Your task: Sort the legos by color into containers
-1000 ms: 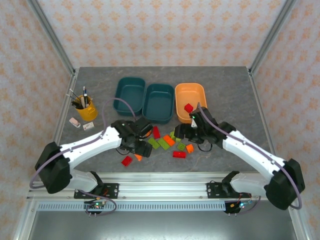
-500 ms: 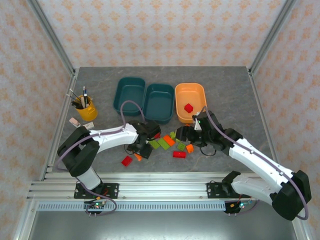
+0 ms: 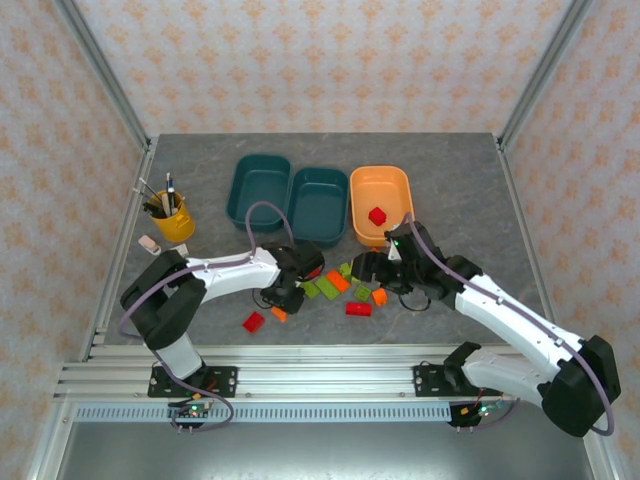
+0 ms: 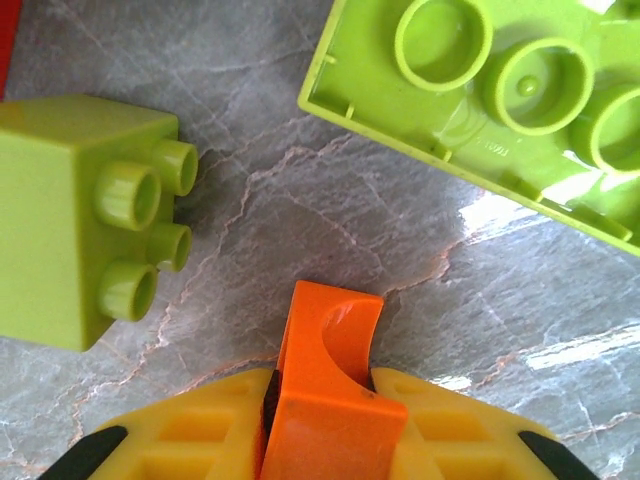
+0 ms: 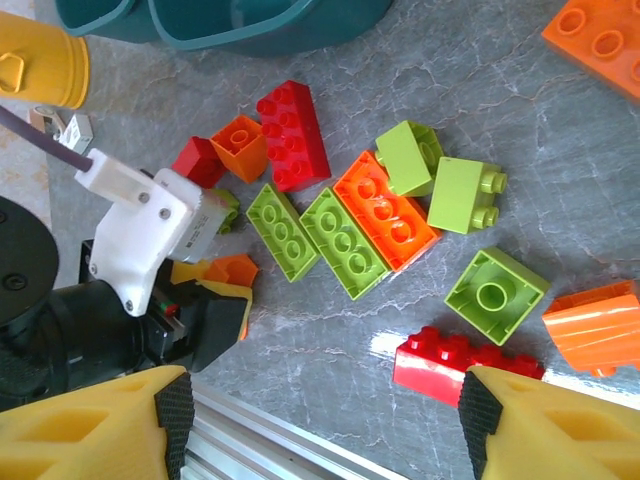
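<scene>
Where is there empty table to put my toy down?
The table is bare to the right of the orange tub, and along the far edge behind the two teal tubs. It is crowded in front of the tubs, where the bricks lie close together.

The orange brick (image 4: 325, 400) runs off the left wrist view's bottom edge, its sides covered by the yellow pads (image 4: 190, 440). There a big green brick (image 4: 480, 110) is cut by the top and right edges, and a red sliver (image 4: 6, 40) at the left edge is too little to identify. In the right wrist view the tubs (image 5: 250, 25) are cropped at the top, the cup (image 5: 35, 60) at the left, an orange wedge (image 5: 595, 330) at the right, and a red brick (image 5: 430, 360) lies partly behind the right fingers (image 5: 560, 430).
</scene>
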